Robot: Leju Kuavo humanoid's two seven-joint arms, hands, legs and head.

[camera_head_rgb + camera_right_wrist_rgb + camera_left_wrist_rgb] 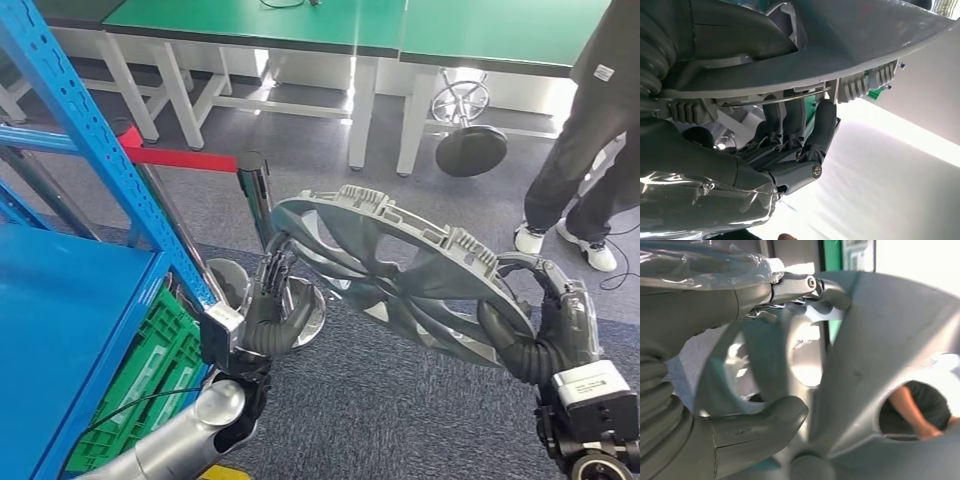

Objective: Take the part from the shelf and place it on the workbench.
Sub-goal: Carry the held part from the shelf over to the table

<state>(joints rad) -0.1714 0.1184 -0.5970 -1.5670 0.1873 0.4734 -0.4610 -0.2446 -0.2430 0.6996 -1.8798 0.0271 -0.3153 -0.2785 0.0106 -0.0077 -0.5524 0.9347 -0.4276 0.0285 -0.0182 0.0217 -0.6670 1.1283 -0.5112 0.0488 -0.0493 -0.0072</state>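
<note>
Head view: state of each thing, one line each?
Fan shroud part: off the shelf, held in the air, tilted, over the carpet.
Left robot hand: open beside the part's rim.
Right robot hand: grips the opposite rim.
Blue shelf: nearest level bare.
Green crate: sits low in the shelf.
Stool: tipped over by the workbench.

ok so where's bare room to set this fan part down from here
The green workbench tops at the far side look bare as far as they show. Crowded on the way: stool by the bench legs, person at right, barrier post and blue shelf at left. Only the right hand holds the part; the left hand is open beside it.
</note>
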